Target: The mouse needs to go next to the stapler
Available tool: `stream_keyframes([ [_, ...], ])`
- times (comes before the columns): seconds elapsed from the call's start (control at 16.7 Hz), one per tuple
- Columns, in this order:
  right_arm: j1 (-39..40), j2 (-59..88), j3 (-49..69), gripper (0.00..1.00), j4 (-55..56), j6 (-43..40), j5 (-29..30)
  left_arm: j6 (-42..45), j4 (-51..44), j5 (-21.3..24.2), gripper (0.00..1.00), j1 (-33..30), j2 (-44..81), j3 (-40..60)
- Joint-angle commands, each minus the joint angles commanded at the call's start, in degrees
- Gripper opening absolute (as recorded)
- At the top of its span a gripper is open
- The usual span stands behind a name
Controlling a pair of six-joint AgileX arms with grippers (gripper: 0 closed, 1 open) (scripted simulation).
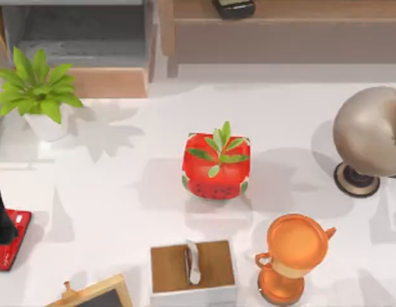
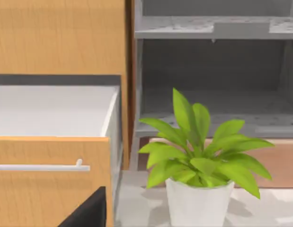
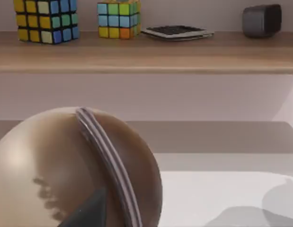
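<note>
Top view: stapler (image 1: 11, 238), flat and bright red with a pale mark, lies at the table's (image 1: 121, 192) left edge, well left of the strawberry planter (image 1: 215, 166); a dark arm part covers its left side. Gripper opening: cannot tell.

Left wrist view: potted plant (image 2: 198, 161) before grey shelving (image 2: 212, 71).

Right wrist view: brown globe (image 3: 75, 170) below a shelf (image 3: 146, 52) with cubes.

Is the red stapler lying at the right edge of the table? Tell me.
No: in the top view the stapler lies at the table's left edge, partly under a dark arm part.
</note>
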Motion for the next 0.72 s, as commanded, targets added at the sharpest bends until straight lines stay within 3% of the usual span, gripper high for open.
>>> stream_keyframes([
  [0.36, 0.0, 0.0, 0.0, 1.0, 0.0, 0.0, 0.0, 0.11, -4.06, 0.09, 1.0, 0.9, 5.37, 5.13],
  [0.72, 0.0, 0.0, 0.0, 1.0, 0.0, 0.0, 0.0, 0.15, -17.44, 0.1, 1.0, 4.15, 30.24, 29.02],
])
